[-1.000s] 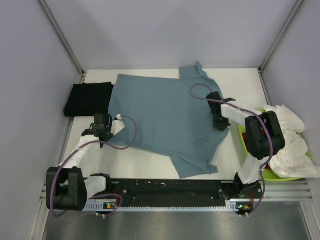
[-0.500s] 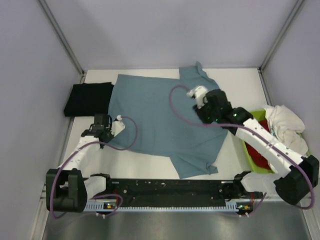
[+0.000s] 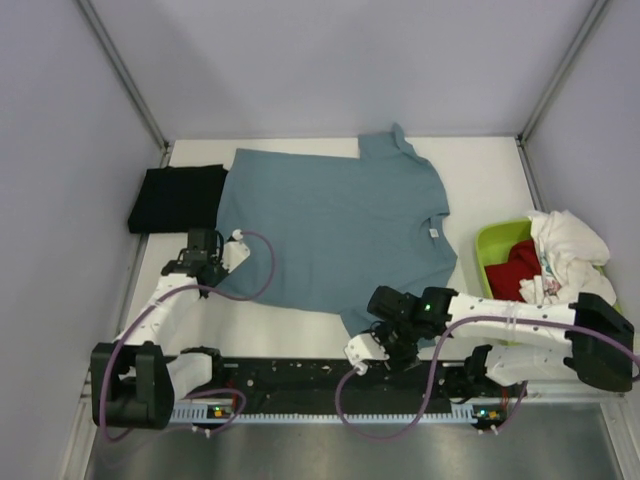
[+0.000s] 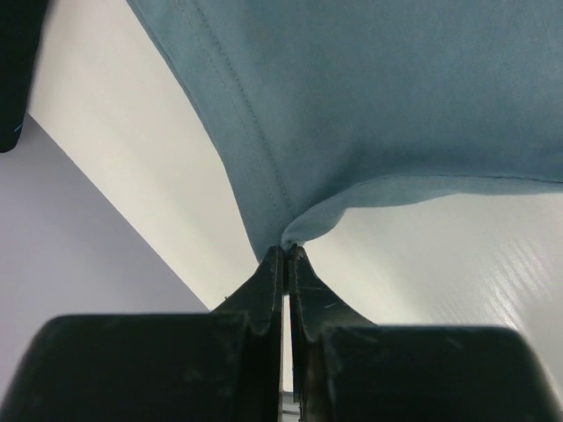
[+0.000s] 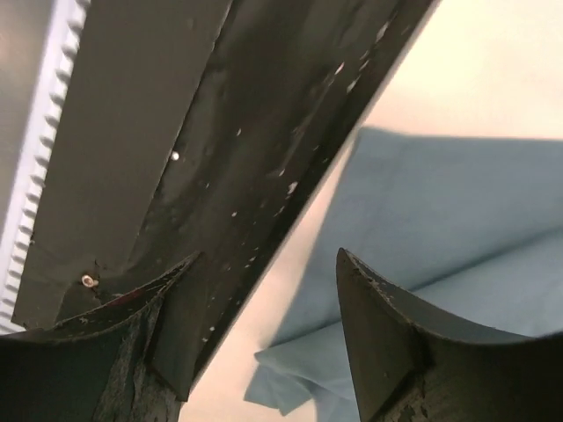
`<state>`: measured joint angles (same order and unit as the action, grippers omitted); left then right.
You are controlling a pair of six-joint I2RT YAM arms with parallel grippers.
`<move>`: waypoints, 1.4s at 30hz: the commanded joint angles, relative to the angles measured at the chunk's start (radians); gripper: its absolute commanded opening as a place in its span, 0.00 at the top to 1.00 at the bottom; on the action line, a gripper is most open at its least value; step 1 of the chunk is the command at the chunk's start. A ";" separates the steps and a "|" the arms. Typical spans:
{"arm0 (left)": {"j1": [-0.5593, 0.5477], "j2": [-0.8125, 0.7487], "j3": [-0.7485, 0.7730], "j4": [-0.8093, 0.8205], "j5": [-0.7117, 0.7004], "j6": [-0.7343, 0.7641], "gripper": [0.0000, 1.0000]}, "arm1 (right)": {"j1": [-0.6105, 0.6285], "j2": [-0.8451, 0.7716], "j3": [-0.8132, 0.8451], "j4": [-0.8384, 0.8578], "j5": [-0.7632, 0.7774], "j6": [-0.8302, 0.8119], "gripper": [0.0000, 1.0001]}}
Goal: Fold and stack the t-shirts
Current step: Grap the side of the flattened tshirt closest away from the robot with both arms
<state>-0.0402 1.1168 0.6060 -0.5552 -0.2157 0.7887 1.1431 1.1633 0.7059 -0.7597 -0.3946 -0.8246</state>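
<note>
Slate-blue t-shirt (image 3: 330, 230) lies flat mid-table (image 3: 480, 180). The left claw (image 4: 286, 259) is clamped on its hem corner and the right claw (image 5: 264, 264) gapes above the near sleeve. Best to lower it squarely over the sleeve edge before pinching.

Lime-green bin (image 3: 488, 250) sits at the right edge of the white table (image 3: 490, 175), toward the near side. Black mounting rail (image 3: 300, 375) runs along the table's near edge, with a toothed aluminium strip (image 3: 330, 411) just in front. Grey wall panels (image 3: 330, 60) enclose three sides, joined by slanted aluminium posts (image 3: 122, 68).
</note>
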 commanded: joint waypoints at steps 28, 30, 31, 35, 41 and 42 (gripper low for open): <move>0.005 -0.117 0.087 -0.271 0.087 -0.031 1.00 | 0.023 -0.146 0.036 -0.114 0.224 0.093 1.00; 0.005 -0.133 0.118 -0.330 0.119 -0.046 1.00 | -0.006 -0.229 0.067 -0.130 0.218 0.088 1.00; 0.005 -0.133 0.132 -0.336 0.131 -0.054 1.00 | -0.031 -0.246 0.081 -0.128 0.215 0.069 1.00; 0.003 -0.104 0.172 -0.293 0.167 -0.074 1.00 | -0.211 -0.202 0.096 -0.066 0.255 -0.086 1.00; 0.003 0.018 0.267 -0.146 0.150 -0.091 1.00 | -0.491 -0.036 0.185 0.268 0.215 -0.240 1.00; 0.003 0.049 0.284 -0.118 0.148 -0.091 1.00 | -0.520 -0.001 0.208 0.299 0.201 -0.264 1.00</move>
<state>-0.0402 1.0908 0.8055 -0.8051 -0.0822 0.7235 0.7250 1.0832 0.8150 -0.6899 -0.1478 -0.9508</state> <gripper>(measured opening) 0.016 0.013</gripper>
